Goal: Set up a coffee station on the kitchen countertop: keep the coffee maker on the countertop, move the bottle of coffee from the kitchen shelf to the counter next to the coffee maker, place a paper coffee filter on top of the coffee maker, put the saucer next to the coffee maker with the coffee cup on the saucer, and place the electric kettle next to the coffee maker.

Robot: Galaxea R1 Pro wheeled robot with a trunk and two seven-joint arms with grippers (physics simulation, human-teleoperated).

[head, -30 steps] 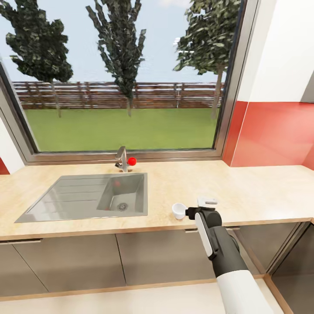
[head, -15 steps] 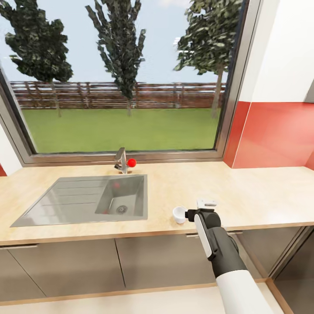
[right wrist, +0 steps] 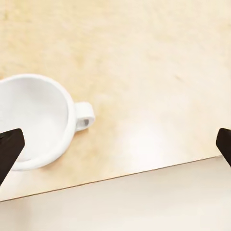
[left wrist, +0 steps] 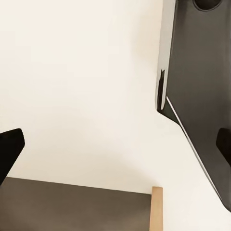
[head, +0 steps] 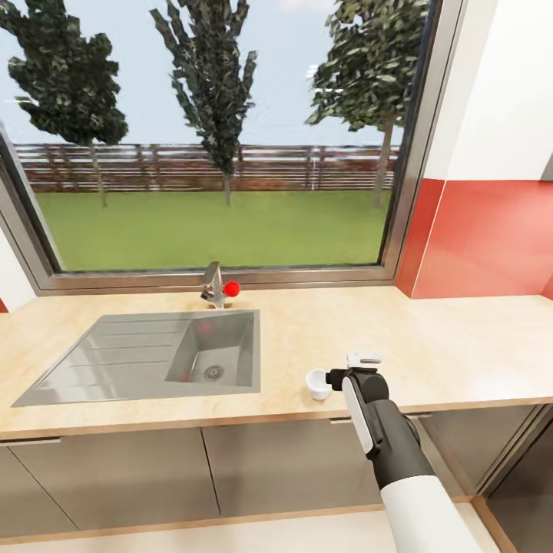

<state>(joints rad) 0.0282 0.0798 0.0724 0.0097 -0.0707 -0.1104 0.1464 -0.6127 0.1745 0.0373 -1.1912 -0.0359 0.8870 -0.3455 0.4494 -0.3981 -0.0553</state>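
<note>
The white coffee cup [head: 317, 384] stands upright on the beige countertop [head: 430, 338] near its front edge, to the right of the sink. Its loop handle points toward my right gripper [right wrist: 115, 147]. In the right wrist view the coffee cup [right wrist: 33, 120] lies only partly between the widely spread fingers, close to one fingertip [right wrist: 9, 149] and apart from both. That gripper is open. My left gripper [left wrist: 115, 147] is open too, with nothing between its fingers. The coffee maker, bottle of coffee, kitchen shelf, paper coffee filter, saucer and electric kettle are out of view.
An inset steel sink [head: 153, 357] with a tap [head: 215, 286] and a red knob sits left of the cup under a large window. Grey cabinet fronts [head: 269, 461] run below the counter. A red wall panel [head: 491, 238] stands at the right.
The whole head view has shifted, so the camera has moved; the counter and sink sit slightly lower in the picture. The cup stays on the counter beside my right gripper.
</note>
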